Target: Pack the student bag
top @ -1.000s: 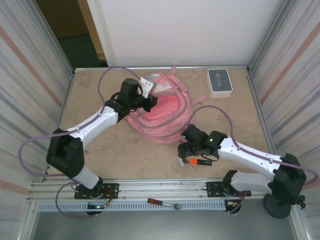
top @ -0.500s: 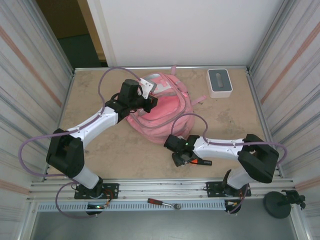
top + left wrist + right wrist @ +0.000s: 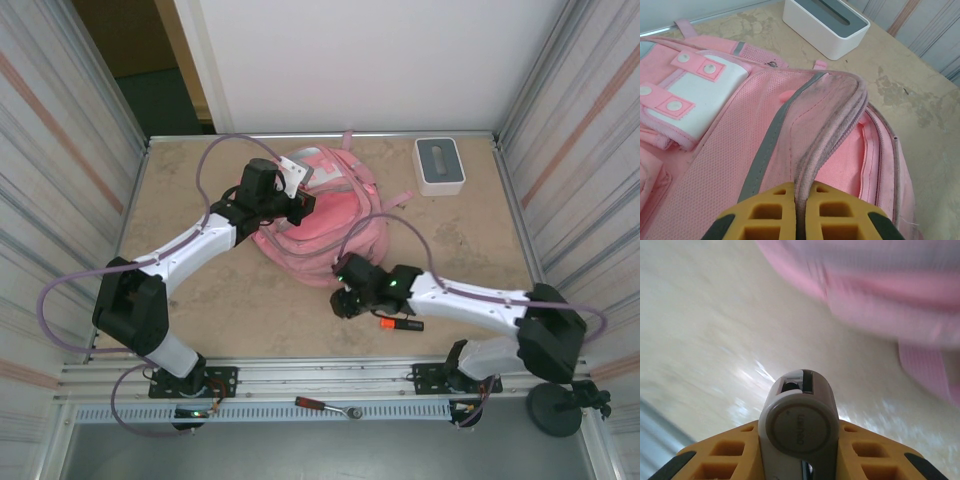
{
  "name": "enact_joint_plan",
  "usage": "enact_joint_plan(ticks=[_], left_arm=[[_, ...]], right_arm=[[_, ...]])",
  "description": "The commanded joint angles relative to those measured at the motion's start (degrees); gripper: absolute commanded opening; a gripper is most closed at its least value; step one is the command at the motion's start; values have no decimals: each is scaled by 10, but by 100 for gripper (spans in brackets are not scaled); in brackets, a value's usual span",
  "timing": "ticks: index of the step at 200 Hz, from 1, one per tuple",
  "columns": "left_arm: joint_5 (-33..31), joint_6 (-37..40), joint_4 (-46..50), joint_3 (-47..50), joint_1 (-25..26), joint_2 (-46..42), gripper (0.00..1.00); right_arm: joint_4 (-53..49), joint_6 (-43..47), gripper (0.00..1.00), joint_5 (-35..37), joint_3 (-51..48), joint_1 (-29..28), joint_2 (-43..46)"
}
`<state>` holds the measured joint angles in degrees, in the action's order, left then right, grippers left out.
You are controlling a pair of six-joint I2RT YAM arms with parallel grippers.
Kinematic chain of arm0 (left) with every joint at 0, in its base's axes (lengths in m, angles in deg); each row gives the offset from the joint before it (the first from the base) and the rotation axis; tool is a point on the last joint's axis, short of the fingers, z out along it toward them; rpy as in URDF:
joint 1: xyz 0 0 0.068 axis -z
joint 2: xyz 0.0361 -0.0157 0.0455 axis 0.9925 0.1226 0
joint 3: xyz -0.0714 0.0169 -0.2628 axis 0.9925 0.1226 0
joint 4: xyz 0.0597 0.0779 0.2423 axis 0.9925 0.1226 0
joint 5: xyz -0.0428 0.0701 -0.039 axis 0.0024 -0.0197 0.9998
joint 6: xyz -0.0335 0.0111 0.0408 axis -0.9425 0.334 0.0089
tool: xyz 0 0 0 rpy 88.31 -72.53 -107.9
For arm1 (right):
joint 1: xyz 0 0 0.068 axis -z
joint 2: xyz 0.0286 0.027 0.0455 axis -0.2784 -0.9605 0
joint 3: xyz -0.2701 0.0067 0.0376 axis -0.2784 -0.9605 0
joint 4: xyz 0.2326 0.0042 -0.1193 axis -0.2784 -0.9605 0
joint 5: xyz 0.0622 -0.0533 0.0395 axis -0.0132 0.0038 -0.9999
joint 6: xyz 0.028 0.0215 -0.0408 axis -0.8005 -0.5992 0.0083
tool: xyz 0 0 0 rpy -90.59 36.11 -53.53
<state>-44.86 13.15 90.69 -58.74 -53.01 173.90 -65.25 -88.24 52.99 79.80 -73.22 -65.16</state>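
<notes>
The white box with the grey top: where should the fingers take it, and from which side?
Grip the white box across its shorter width, fingers on the two long side walls, coming straight down from above. It lies flat, those walls look parallel, and the table is bare beside both, so the descent seems unobstructed.

Since a second ago the right gripper has shifted left, away from the orange-black item, to just off the near edge of the bag. Its jaws went from wide to clamped on a white tube with a round grey end, a pad on each side. The small white thing that lay on the table under the gripper no longer lies there. The right arm swung its elbow in from the far right.
</notes>
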Motion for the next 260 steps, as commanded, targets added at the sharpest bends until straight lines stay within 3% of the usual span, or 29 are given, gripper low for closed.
enact_joint_plan(ticks=[1, 31, 53, 100, 130, 156, 182, 226, 260], left_arm=[[17, -10, -12, -4, -7, -22, 0], [19, -10, -10, -11, -7, -29, 0], [21, -12, -5, -20, -7, -26, 0], [9, -6, 0, -27, -7, -24, 0], [5, -4, -5, -26, -7, -24, 0], [0, 0, -1, -27, -7, -24, 0], [-16, 8, -10, -16, -9, -31, 0], [1, 3, -15, -9, -14, -34, 0], [5, 6, -16, 2, -14, -39, 0]], right_arm=[[124, -8, 28, -77, 20, 64, 33], [250, -53, 28, -106, 47, 129, 5], [281, -91, 31, -64, 84, 160, -45], [339, -147, 34, 68, 107, 163, -136], [396, -127, 38, 89, 131, 162, -192], [350, -73, 55, 36, 170, 162, -207], [276, -19, 69, 39, 149, 157, -149], [85, -9, 76, 137, 76, 141, -18], [-79, -47, 78, 134, 18, 130, 37]])
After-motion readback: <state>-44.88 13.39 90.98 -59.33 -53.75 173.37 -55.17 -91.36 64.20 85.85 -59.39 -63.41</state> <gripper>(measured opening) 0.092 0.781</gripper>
